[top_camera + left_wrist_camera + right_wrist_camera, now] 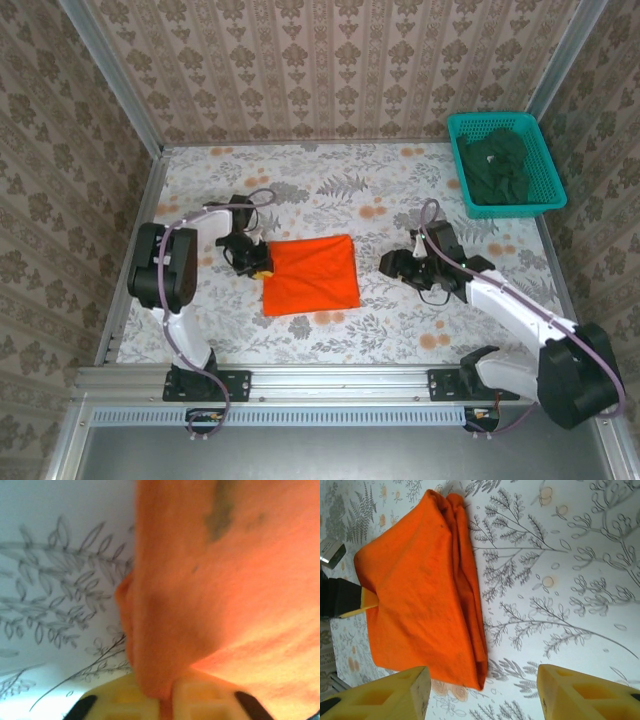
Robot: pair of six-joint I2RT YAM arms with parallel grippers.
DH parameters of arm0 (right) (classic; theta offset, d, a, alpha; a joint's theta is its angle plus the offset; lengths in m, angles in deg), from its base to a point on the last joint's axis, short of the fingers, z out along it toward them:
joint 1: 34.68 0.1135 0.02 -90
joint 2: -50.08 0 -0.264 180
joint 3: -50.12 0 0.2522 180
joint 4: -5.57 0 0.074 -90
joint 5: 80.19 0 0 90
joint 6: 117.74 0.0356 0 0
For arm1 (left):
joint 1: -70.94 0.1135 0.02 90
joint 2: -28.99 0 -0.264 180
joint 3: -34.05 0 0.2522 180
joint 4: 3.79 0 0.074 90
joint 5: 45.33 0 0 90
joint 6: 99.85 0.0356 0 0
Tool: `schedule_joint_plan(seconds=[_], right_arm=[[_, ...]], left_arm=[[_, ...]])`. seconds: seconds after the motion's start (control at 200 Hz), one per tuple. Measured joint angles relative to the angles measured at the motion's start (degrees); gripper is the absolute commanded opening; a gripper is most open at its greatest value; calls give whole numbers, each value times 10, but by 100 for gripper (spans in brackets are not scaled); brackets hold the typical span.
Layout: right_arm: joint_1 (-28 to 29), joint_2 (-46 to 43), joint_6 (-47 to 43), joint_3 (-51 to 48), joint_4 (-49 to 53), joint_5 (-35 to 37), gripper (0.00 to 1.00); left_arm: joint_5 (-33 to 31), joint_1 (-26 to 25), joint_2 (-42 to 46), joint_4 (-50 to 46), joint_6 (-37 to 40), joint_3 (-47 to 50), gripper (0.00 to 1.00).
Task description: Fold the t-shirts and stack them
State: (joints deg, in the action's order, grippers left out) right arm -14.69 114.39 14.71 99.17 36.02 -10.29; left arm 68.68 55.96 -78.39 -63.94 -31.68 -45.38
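My left claw (256,258) is clamped on the left edge of the orange t-shirt (312,274); my right claw (397,265) gapes wide, holding nothing.
The flowered table (400,190) fills the top frame's middle; the folded orange t-shirt lies at its centre between my claws, the right one near its right edge, not touching. The teal basket (515,207) sits at upper right, dark green t-shirts (500,165) heaped inside. At the bottom of my left wrist frame, orange cloth is nipped between the yellow pads (125,696).
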Motion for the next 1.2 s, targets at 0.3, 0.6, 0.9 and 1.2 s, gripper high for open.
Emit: schedule_joint_plan(seconds=[0.3, 0.6, 0.9, 1.2], right_arm=[[-22, -160, 14, -40, 69, 4, 61], [-24, -235, 38, -33, 170, 8, 60], [-25, -186, 42, 67, 260, 10, 60], [-25, -113, 34, 145, 299, 17, 60]], left_arm=[[-98, 42, -133, -22, 28, -245, 0], [-214, 148, -245, -77, 89, -506, 0], [-255, 223, -382, -130, 119, -764, 0], [-257, 244, -425, -134, 141, -828, 0]])
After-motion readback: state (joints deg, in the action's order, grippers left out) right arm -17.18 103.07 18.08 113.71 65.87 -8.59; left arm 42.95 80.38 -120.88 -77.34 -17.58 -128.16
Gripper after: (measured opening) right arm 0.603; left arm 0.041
